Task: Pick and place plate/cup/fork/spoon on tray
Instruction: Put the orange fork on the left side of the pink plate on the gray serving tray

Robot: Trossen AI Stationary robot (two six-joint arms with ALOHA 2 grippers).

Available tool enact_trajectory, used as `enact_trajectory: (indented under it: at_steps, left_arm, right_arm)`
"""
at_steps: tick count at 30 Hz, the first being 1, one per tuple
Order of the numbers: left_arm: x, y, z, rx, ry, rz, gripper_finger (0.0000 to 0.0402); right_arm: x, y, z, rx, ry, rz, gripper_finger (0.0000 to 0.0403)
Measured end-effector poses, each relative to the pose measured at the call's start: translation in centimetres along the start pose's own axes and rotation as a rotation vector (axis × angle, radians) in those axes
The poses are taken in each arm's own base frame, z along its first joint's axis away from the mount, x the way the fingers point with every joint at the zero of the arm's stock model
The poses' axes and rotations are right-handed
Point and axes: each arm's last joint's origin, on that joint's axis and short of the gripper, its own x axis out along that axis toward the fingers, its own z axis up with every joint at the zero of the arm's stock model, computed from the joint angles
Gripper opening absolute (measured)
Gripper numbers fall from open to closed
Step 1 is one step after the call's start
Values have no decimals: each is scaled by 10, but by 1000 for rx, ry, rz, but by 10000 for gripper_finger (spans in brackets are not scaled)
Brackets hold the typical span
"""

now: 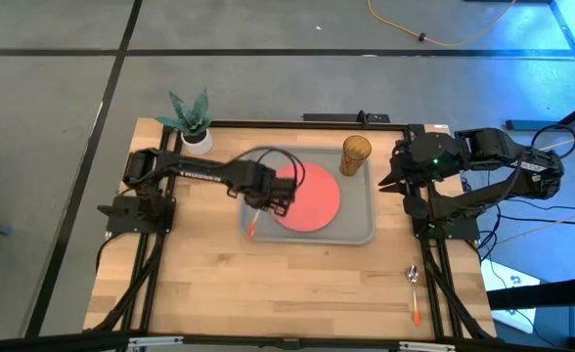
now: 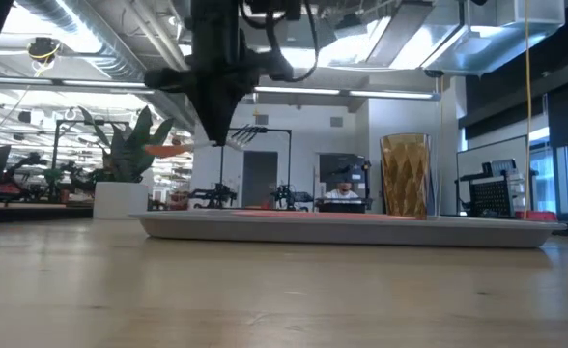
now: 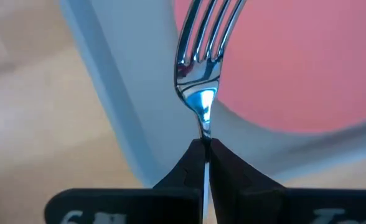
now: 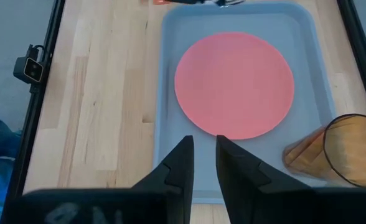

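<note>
The left gripper (image 3: 205,149) is clamped on the neck of the fork (image 3: 203,56), holding it up in the air over the tray's (image 1: 358,233) left rim, tines reaching toward the plate (image 1: 312,200) that lies flat in the tray's middle. The grip is a thin pinch on narrow, shiny metal, so I would worry about the fork swivelling or slipping between the fingers on the way down; let go from this height, it could bounce off the rim onto the wood, or land half on the plate and rock there. The cup (image 1: 355,154) stands in the tray's far right corner, well apart from the fork, so a knock seems unlikely. The spoon (image 1: 415,289) is still off the tray, on the table out past its near right corner. The right gripper (image 4: 201,152) waits beside the tray's right edge, jaws slightly parted around nothing. The orange handle is visible below the left gripper from above, and from table height I cannot quite tell how level the fork hangs. The plate there is only a thin red line behind the tray's rim.
</note>
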Motion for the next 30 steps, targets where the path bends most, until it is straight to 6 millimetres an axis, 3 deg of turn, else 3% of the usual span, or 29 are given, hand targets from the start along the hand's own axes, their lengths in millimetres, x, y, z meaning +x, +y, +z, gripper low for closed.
enact_trajectory:
  at_steps: [7, 17, 30]
  left_arm:
    - [25, 20, 32, -4, 39, 14, 0]
    - [65, 42, 57, -75, 59, -62, 0]
    - [92, 64, 53, -150, 127, -26, 0]
  right_arm:
    - [0, 0, 0, 3, 0, 0, 68]
    - [0, 0, 0, 30, 0, 0, 68]
    - [0, 0, 0, 49, 0, 0, 68]
